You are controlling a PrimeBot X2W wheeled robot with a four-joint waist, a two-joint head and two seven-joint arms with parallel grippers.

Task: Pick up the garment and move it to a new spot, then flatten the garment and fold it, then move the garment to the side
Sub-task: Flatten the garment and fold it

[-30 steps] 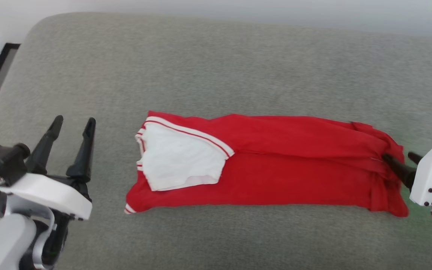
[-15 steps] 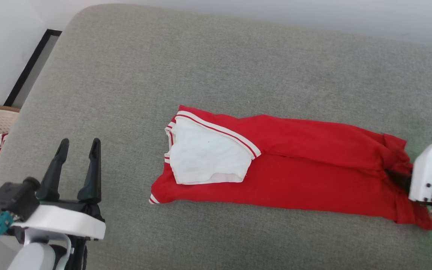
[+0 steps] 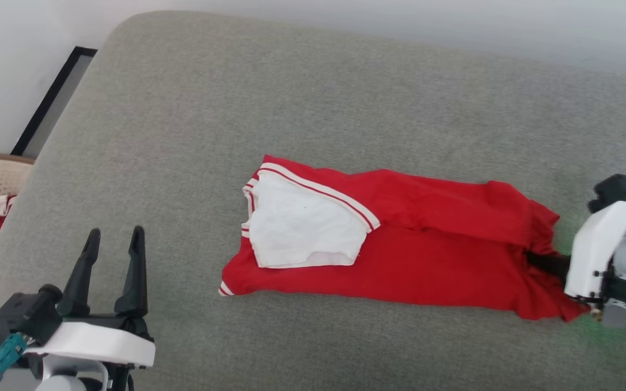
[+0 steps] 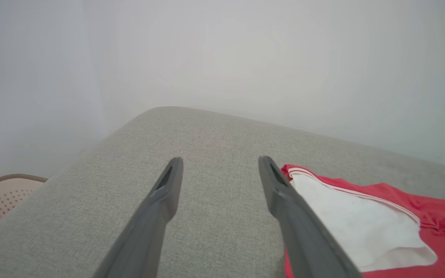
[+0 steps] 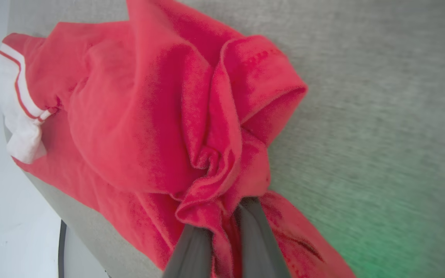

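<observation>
While right hand (image 3: 538, 260) pinches bunched right end of jersey (image 3: 427, 260), jersey lies folded lengthwise on grey cushion (image 3: 291, 108), long axis left-right. Left hand (image 3: 116, 233) open, empty, well apart from striped end. Right arm nearer; next move likely carries gripped end leftward along axis.

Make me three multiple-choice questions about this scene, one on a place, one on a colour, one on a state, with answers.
1. Where does the garment lie? A on the grey cushion; B on a wooden table; C on the floor.
2. What colour is its turned-out lining? A white; B blue; C black.
3. What state is the right gripper in? A open, clear of cloth; B shut on the garment; C holding a bottle.
A, grey fabric surrounds it; A, the panel is white; B, red cloth bunches between its fingers.
</observation>
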